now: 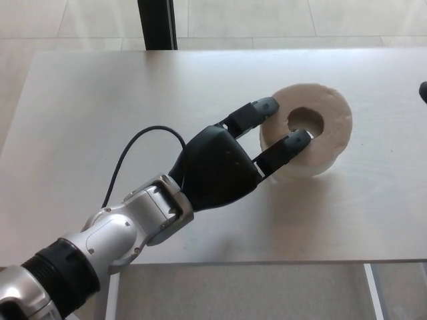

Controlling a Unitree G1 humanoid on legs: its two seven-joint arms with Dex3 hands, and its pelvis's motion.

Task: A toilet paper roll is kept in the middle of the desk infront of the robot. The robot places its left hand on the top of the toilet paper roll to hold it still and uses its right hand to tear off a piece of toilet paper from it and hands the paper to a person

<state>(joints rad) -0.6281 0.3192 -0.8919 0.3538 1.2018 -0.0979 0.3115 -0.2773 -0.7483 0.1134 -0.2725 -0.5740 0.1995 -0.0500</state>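
One toilet paper roll (308, 138) on the counter (100, 100), lying flat with the core hole facing up, sitting right of centre and toward the far half. No loose tail of paper visible from this angle; it may be on the far or right side.

Left robot hand (223, 167) reaches in from the near left. Two fingers (257, 111) are spread and laid on the roll's top face: far one on the left rim, near one ending just at the edge of the core hole. Nothing is gripped; fingers apart, resting on the paper. Thumb not visible.

Step in hand, as I read it: pinning the roll. To do it well:
- press straight down, not sideways; the roll is soft and light and will likely slide on a smooth top
- keep fingertips off the hole so they don't slip in
- contact sits on the left half only, so a pull to the right could tip or drag it; more palm over centre would help

Right robot hand (423, 92): only a dark sliver at the right edge, well apart from the roll. Can't tell its finger state.

Counter is pale, smooth, wood-grain, otherwise bare. A black cable (133, 150) loops off the left wrist above the surface. Beyond the far edge: light tiled floor (300, 20) and a dark vertical post (157, 23). No person in view.
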